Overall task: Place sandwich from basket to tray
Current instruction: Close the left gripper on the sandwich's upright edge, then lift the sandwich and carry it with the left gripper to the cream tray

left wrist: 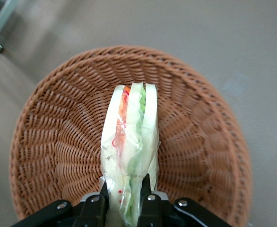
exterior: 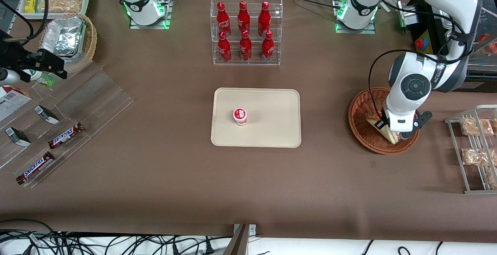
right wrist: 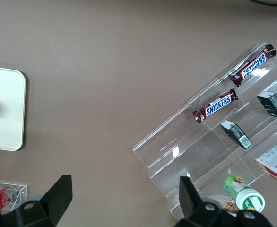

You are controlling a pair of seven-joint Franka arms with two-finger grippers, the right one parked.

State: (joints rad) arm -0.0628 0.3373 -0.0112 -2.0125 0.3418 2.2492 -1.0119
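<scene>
hand point(left wrist: 124, 201) cut off by the wrist frame edge, sandwich point(exterior: 385, 131) mostly visible above it, basket point(exterior: 359, 129) partly covered

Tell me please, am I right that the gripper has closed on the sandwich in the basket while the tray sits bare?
Not quite: the tray is not bare, since the front view shows a small red-and-white cup on it. The rest holds: the gripper is closed on the sandwich in the basket.
</scene>
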